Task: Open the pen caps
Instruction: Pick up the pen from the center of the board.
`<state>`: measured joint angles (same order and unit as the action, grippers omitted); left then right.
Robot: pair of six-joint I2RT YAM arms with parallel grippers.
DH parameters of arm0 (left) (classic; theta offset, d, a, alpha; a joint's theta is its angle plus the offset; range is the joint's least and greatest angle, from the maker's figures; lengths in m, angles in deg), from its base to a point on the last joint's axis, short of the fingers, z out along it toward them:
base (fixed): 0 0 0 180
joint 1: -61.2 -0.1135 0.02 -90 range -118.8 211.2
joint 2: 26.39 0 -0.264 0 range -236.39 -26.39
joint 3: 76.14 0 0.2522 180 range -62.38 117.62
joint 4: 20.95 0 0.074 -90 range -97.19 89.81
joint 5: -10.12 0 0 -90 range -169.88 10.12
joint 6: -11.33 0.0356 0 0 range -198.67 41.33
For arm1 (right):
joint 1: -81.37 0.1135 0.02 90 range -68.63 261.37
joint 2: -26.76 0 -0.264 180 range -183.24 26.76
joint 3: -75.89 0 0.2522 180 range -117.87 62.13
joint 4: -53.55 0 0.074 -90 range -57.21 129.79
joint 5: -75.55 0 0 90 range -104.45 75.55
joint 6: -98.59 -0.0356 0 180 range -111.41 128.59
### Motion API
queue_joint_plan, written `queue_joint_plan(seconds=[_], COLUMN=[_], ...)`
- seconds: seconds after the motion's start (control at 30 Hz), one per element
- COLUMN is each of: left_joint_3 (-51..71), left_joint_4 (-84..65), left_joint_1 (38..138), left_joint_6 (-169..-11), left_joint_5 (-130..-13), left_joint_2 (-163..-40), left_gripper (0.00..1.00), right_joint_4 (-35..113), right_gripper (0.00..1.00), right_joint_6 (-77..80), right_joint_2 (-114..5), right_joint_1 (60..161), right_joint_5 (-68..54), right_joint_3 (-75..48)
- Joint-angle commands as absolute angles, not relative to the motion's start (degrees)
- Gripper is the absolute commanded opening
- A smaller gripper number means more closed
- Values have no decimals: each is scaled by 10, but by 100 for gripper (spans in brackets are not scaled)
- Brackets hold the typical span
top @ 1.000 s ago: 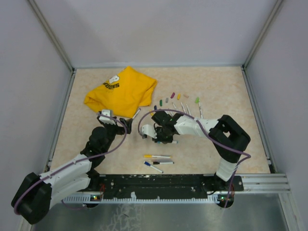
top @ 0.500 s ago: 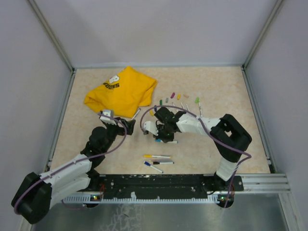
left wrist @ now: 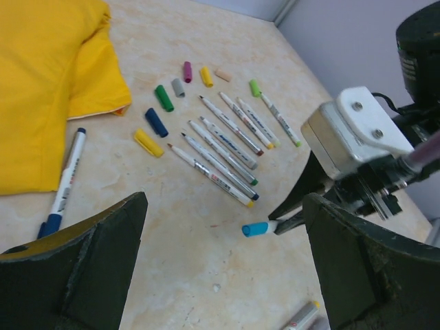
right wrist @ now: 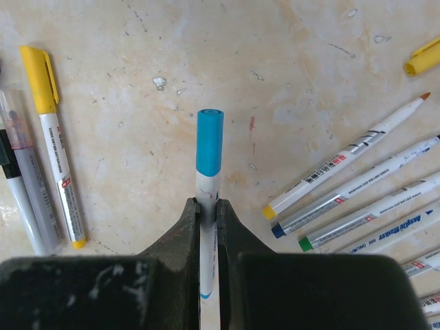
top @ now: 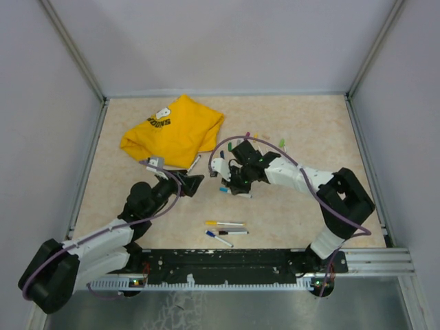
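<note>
A light-blue pen cap point(right wrist: 210, 141) is sitting on its pen point(right wrist: 208, 192) at the centre of the right wrist view, pointing up the frame over the desk point(top: 309, 117). The right end effector point(right wrist: 207, 210) is clamping the white barrel just below that cap. In the left wrist view the same cap is showing at lower centre, aimed into the gap of the left end effector point(left wrist: 225, 206), whose jaws are standing wide apart with nothing between them.

The step in hand appears to be the hand-off before the pull. The next move is likely calling for the left jaws to slide over the cap, close on it alone, and draw it straight off along the barrel while the right grip holds firm.

Eight loose caps point(left wrist: 163, 97) are lying in the upper middle of the left wrist view, with seven or eight uncapped pens point(left wrist: 227, 151) fanned just below and to the right of them, too tightly packed to count surely. One blue-capped pen point(left wrist: 65, 179) is lying beside the yellow T-shirt point(top: 172, 130) at left. Four more capped pens point(top: 225, 230) are waiting at lower centre of the top view.
</note>
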<state>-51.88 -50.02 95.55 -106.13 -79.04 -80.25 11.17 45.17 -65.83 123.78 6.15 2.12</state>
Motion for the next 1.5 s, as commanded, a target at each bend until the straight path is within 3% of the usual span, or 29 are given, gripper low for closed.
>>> queue_joint_plan(seconds=[0.0,0.4,1.47], left_joint_3=[-541,-548,-532], left_joint_4=[-598,-708,-786], left_joint_1=[955,956,958], left_joint_6=[-1109,-1168,-1241], left_joint_5=[-716,-679,-690], left_joint_2=[-825,-926,-1026], left_gripper=[100,98,97], right_joint_4=[140,148,167], right_gripper=[0,0,0], right_joint_6=[435,429,400], right_joint_2=[-620,-617,-600], right_joint_1=[1226,1218,1185], right_joint_5=[97,109,157], right_joint_3=[24,28,32])
